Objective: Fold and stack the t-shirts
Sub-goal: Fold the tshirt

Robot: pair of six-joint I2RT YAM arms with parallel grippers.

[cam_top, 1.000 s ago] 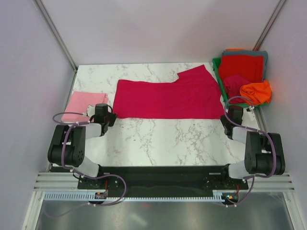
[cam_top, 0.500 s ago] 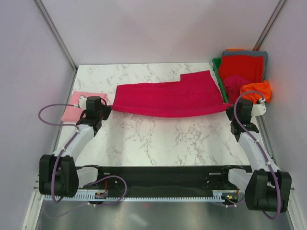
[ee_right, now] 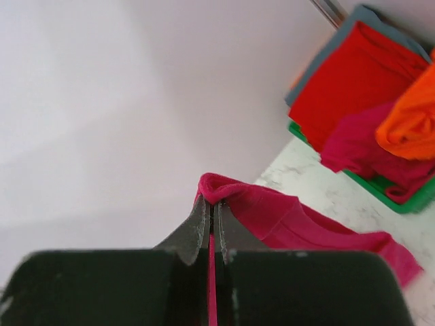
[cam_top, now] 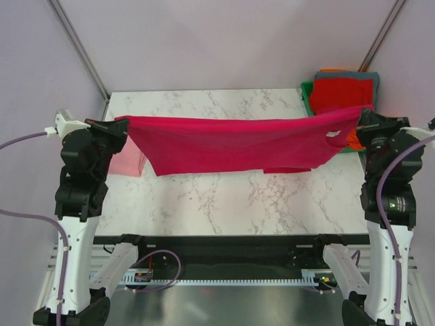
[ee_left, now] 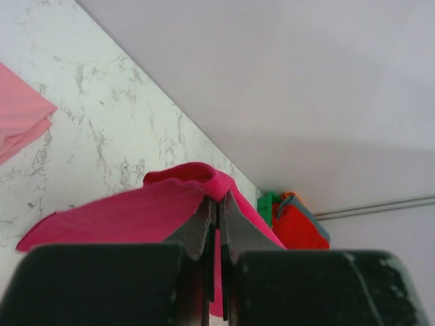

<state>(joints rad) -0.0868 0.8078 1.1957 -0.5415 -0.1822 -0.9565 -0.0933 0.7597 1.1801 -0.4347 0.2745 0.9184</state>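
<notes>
Left hand [cam_top: 122, 125]: pinching crimson t-shirt [cam_top: 231, 142] at its left end
Right hand [cam_top: 360, 116]: pinching its right end
Span: stretched between both

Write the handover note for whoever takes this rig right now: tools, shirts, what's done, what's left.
Left tool: shut on one end of the crimson t-shirt.
Right tool: shut on its other end.
The shirt hangs stretched between them over the table, sagging mid-span.
Done: one light pink t-shirt lies folded at the table's left edge.
Left: fold the crimson one, stack it on the pink; then the red shirt, orange shirt, magenta shirt and grey shirt at the green bin.
</notes>
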